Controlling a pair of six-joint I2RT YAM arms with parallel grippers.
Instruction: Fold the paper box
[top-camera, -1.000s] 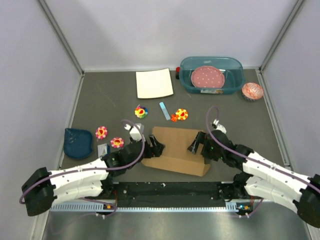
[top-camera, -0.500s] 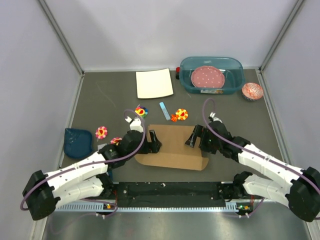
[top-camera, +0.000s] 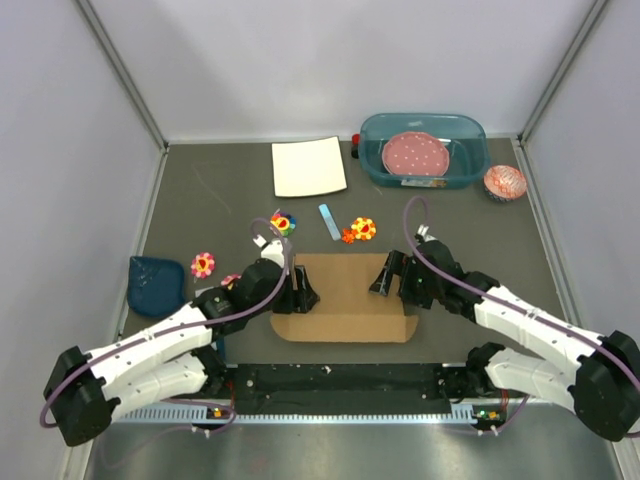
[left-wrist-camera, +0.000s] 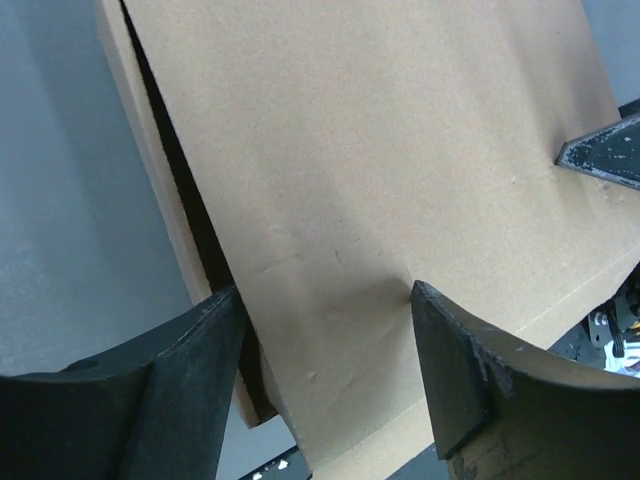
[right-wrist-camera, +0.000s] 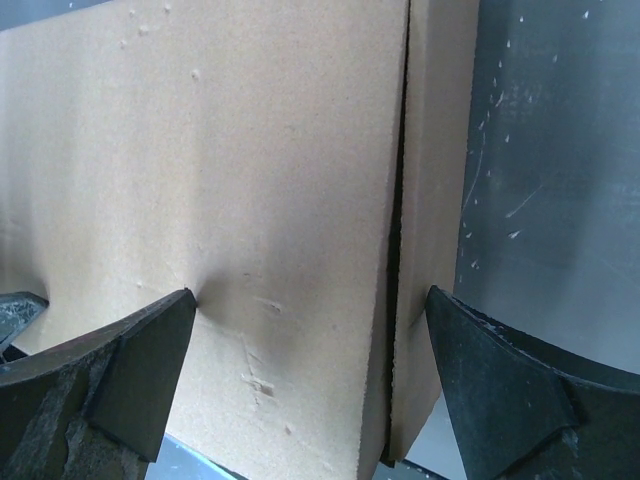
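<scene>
Working across the grey desk (top-camera: 220, 200), biggest item first. The paper box (top-camera: 345, 315) lies flat at the middle of the near edge, long side parallel to that edge, plain brown panel up. I'm on both short ends so it can't skate or spring open while the panel gets seated. That's my read, not something visible.

The teal tub (top-camera: 470, 135) with a pink plate (top-camera: 415, 155) in it sits at the far edge, right of the middle, and the white sheet (top-camera: 309, 167) at the middle of the far edge. Both are well apart from the box and not part of this job.

On my left gripper (left-wrist-camera: 325, 290) the jaws are spread wide, tips down on the box's left end. One finger (left-wrist-camera: 470, 370) is on the top panel, the other at the side strip's edge. Nothing pinched: a push, not a grasp.

My right gripper (right-wrist-camera: 310, 292) mirrors it on the right end: jaws wide, one tip denting the panel, the other at the outer edge of the narrow side strip, dark seam between. Straddling that seam looks deliberate, since pressure lands on panel and side wall together. Can't tell if the tuck flaps are home; the panel hides them.

Small stuff: dark blue dish (top-camera: 156, 285) by the left edge, flower cutouts (top-camera: 363, 229) near the box's far side.
</scene>
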